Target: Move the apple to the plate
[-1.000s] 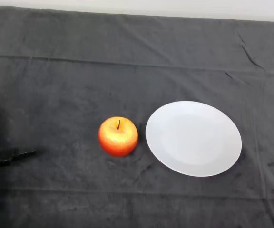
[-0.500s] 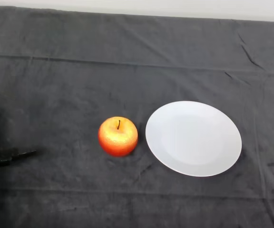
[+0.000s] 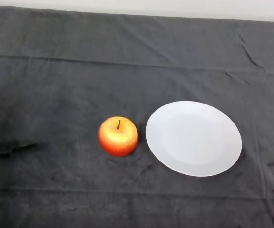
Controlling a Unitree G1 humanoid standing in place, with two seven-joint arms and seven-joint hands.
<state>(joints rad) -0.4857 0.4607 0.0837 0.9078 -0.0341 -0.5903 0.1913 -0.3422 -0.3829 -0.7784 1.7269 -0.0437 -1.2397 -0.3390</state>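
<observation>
A red and yellow apple [image 3: 118, 136] stands upright on the dark cloth, stem up, just left of a white plate [image 3: 194, 138]. A narrow gap separates the apple from the plate's rim. The plate holds nothing. Only a small black tip of my left hand [image 3: 4, 149] shows at the far left edge, low over the cloth and well to the left of the apple. The rest of the hand and the arm are out of the picture.
The dark cloth [image 3: 127, 61] covers the whole table and has creases at the back and right. A pale wall strip [image 3: 175, 8] runs along the far edge.
The black tip of my left hand has shifted slightly up at the picture's edge. The apple and plate have not moved.
</observation>
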